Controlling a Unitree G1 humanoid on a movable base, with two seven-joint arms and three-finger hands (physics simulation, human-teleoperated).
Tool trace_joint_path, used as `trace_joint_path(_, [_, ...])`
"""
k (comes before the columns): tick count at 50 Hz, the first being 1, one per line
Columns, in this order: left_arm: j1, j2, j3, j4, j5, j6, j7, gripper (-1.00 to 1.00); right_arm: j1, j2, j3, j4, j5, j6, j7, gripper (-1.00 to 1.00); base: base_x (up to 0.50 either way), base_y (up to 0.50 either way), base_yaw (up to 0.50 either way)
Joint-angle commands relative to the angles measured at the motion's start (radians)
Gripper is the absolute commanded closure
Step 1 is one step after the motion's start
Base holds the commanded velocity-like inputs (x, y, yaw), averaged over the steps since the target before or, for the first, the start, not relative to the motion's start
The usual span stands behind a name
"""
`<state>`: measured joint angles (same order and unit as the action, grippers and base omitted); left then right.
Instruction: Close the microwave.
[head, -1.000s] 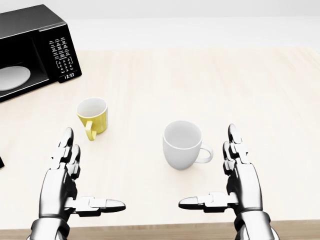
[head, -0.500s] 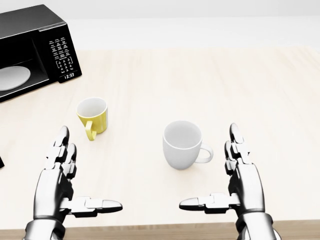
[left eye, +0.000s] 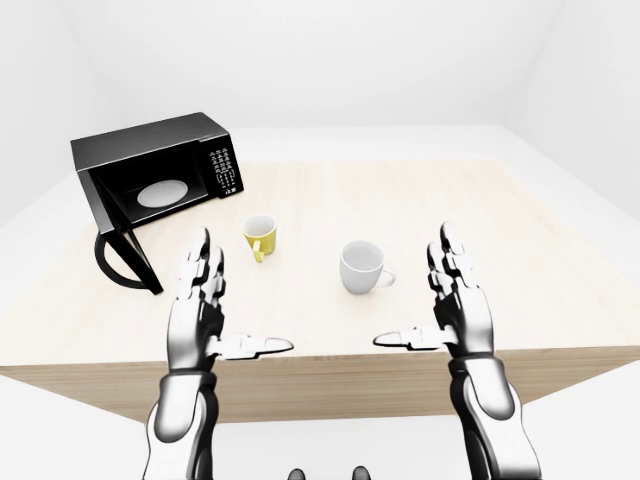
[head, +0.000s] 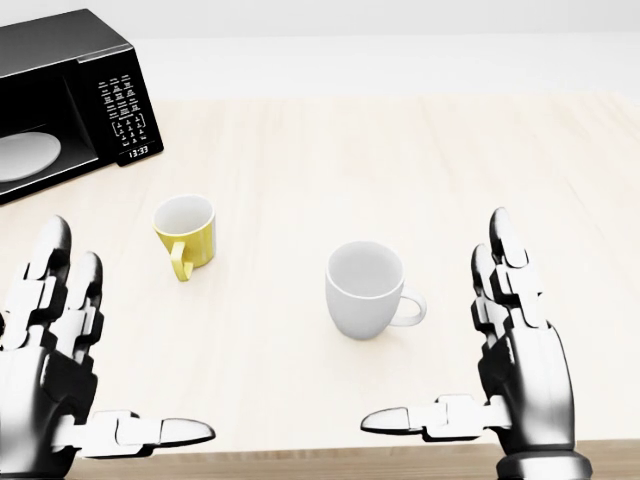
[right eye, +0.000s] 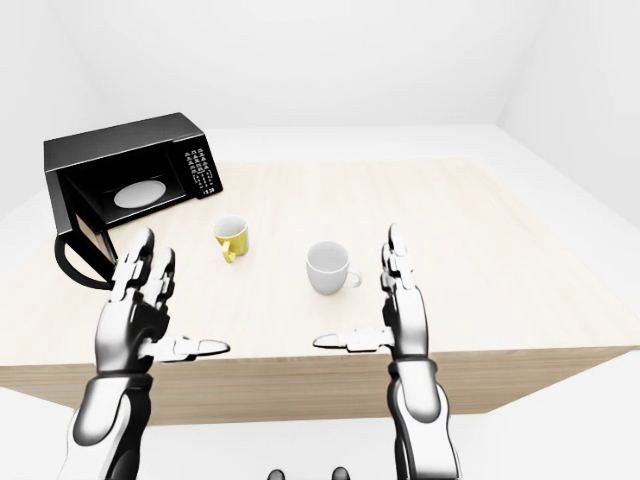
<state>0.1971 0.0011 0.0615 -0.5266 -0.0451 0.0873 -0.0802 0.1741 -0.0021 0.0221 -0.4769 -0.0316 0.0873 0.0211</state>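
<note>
The black microwave (left eye: 155, 172) stands at the top left of the light wooden table (left eye: 520, 230). Its door (left eye: 126, 258) hangs open, swung out to the left, and a white turntable plate (left eye: 163, 192) shows inside. In the head view only the microwave's body, keypad and plate show. My left hand (left eye: 240, 298) is open, fingers up and thumb out, over the table's near edge, below and to the right of the open door and apart from it. My right hand (left eye: 412, 288) is open in the same pose at lower right. Both are empty.
A yellow mug (head: 186, 230) stands right of the microwave, between it and my left hand. A white mug (head: 364, 290) stands in the middle, just left of my right hand. The table's near edge (left eye: 330, 375) runs below both hands.
Both hands have risen toward the camera and look larger. The left hand has shifted left, the right hand slightly right. Microwave, door and mugs have not moved.
</note>
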Motion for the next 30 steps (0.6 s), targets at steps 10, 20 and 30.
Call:
trace_joint_path(10, [0.128, -0.029, 0.022, -0.271, -0.045, 0.000, -0.054, -1.00, 0.093, -0.002, 0.037, -0.244, -0.004, 0.000, -0.016, -1.00, 0.00, 0.00, 0.00])
trace_joint_path(20, [0.147, -0.039, 0.040, -0.319, -0.064, 0.000, -0.072, -1.00, 0.129, -0.006, 0.061, -0.320, -0.020, 0.000, -0.027, -1.00, 0.00, 0.00, 0.00])
trace_joint_path(30, [0.153, -0.045, 0.039, -0.323, -0.060, 0.000, -0.079, -1.00, 0.141, -0.014, 0.072, -0.337, -0.023, 0.000, -0.032, -1.00, 0.00, 0.00, 0.00])
